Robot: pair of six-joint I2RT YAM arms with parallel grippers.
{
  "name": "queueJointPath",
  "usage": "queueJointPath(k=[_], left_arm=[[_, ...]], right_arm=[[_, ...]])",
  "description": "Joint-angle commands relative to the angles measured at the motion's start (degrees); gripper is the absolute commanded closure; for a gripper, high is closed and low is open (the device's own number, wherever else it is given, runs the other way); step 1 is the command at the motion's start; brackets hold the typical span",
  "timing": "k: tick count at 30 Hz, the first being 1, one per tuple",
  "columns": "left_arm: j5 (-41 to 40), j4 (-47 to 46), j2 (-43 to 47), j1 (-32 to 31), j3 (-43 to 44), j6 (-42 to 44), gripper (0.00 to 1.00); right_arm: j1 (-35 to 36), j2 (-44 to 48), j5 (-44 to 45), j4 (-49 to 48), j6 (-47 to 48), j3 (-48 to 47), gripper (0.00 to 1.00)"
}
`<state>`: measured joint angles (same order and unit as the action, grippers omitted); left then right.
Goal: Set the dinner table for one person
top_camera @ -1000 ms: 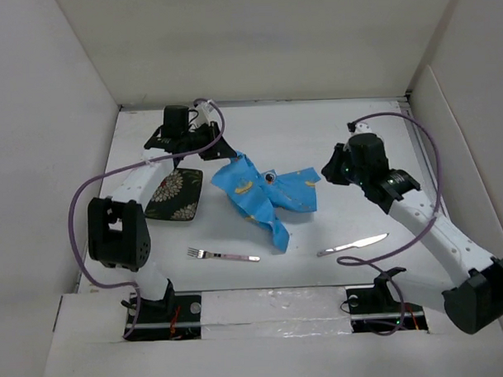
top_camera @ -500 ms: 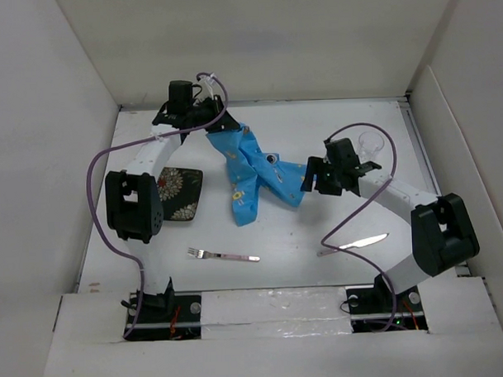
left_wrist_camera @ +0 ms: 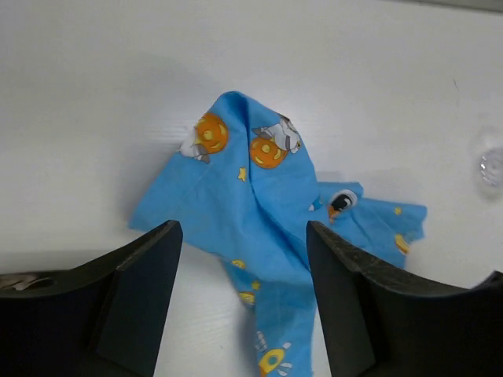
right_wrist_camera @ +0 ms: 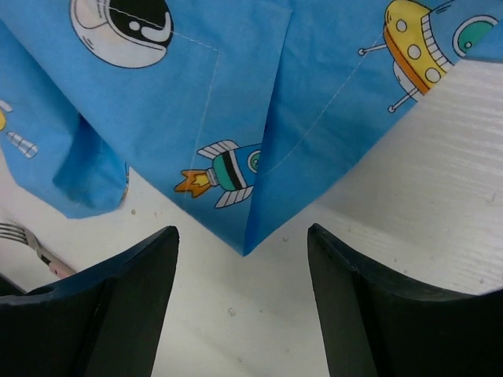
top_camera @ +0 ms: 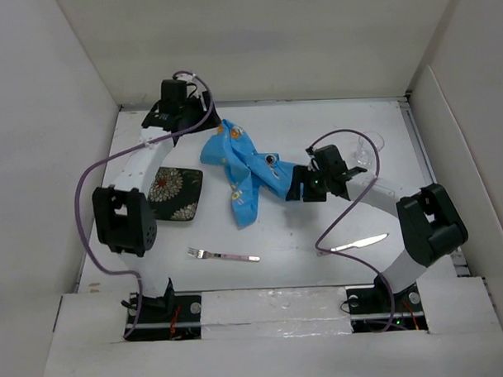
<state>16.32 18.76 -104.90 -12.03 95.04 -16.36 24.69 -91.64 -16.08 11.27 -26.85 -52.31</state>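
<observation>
The blue cartoon-print placemat (top_camera: 247,172) lies crumpled and folded over itself on the white dinner table (top_camera: 315,124). My left gripper (top_camera: 206,128) hovers open over the placemat's far-left end. In the left wrist view, blue cloth (left_wrist_camera: 259,196) lies loose under and beyond the left gripper (left_wrist_camera: 242,228). My right gripper (top_camera: 298,188) stands open at the placemat's right end. In the right wrist view, a folded corner of the cloth (right_wrist_camera: 196,94) points into the gap of the right gripper (right_wrist_camera: 243,232), and nothing is pinched.
A dark floral plate (top_camera: 175,194) sits left of the cloth. A fork (top_camera: 223,256) and a knife (top_camera: 353,244) lie near the front edge. A clear glass (top_camera: 367,147) stands at the right, behind the right arm. White walls enclose the table.
Both grippers have opened and let go of the placemat, the right first, then the left. The cloth was dragged toward the far left and has dropped in a heap.
</observation>
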Motion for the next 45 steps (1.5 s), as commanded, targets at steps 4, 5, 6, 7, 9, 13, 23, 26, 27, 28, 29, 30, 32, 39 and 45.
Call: queueJointPath(k=[4, 5, 6, 7, 9, 13, 23, 26, 27, 28, 29, 30, 32, 39, 45], left_arm=[[-20.53, 4.6, 23.33, -4.47, -12.75, 0.28, 0.65], [-20.97, 6.53, 24.91, -6.49, -15.48, -0.42, 0.68], [-20.97, 7.42, 27.71, -10.34, -21.59, -1.56, 0.74], [-20.89, 8.38, 29.13, -12.29, -24.88, -4.79, 0.76], [-18.71, 7.52, 34.03, -16.77, -33.9, -11.37, 0.78], [-17.45, 6.29, 38.89, -22.84, -43.0, -18.87, 0.6], [-17.55, -8.99, 31.17, -23.74, -52.06, -24.33, 0.36], [-16.67, -13.57, 27.12, -23.74, -52.68, -24.25, 0.36], [-16.67, -14.36, 24.77, -23.74, -52.68, -23.98, 0.36], [-16.67, -15.15, 23.62, -23.74, -52.42, -23.72, 0.36], [-16.67, -15.51, 22.56, -23.74, -52.24, -23.46, 0.37], [-16.67, -16.21, 21.07, -23.74, -52.24, -23.19, 0.38], [-16.67, -17.53, 19.92, -23.74, -52.07, -22.58, 0.41], [-13.24, -19.8, 17.36, -23.74, -51.98, -22.57, 0.72], [-13.94, -18.94, 20.25, -23.74, -52.33, -22.49, 1.0]], right_arm=[[1.68, -3.99, 3.85, -0.46, 2.24, -6.39, 0.3], [2.2, -4.51, 4.12, -0.28, 2.24, -6.66, 0.31], [2.21, -4.69, 4.38, -0.28, 2.07, -6.92, 0.31], [2.73, -4.69, 5.08, 0.15, 2.07, -7.45, 0.33], [3.96, -4.87, 6.66, 1.29, 2.5, -8.41, 0.35], [4.49, -4.69, 7.81, 2.97, 3.3, -9.73, 0.35], [4.49, -4.08, 7.2, 4.81, 3.74, -12.9, 0.34], [4.49, -3.81, 7.37, 5.52, 3.91, -13.34, 0.35], [4.49, -3.64, 7.29, 5.52, 3.82, -13.34, 0.35], [4.49, -3.55, 7.2, 5.78, 3.82, -13.34, 0.35], [4.49, -3.46, 7.2, 5.61, 3.91, -13.25, 0.36], [4.49, -3.38, 7.2, 5.78, 3.82, -13.34, 0.36], [4.49, -3.29, 7.29, 6.13, 3.82, -13.34, 0.37], [3.97, -4.08, 7.99, 6.84, 4.53, -14.57, 0.4], [3.44, -8.03, 7.46, 5.61, 4.97, -15.8, 0.48]])
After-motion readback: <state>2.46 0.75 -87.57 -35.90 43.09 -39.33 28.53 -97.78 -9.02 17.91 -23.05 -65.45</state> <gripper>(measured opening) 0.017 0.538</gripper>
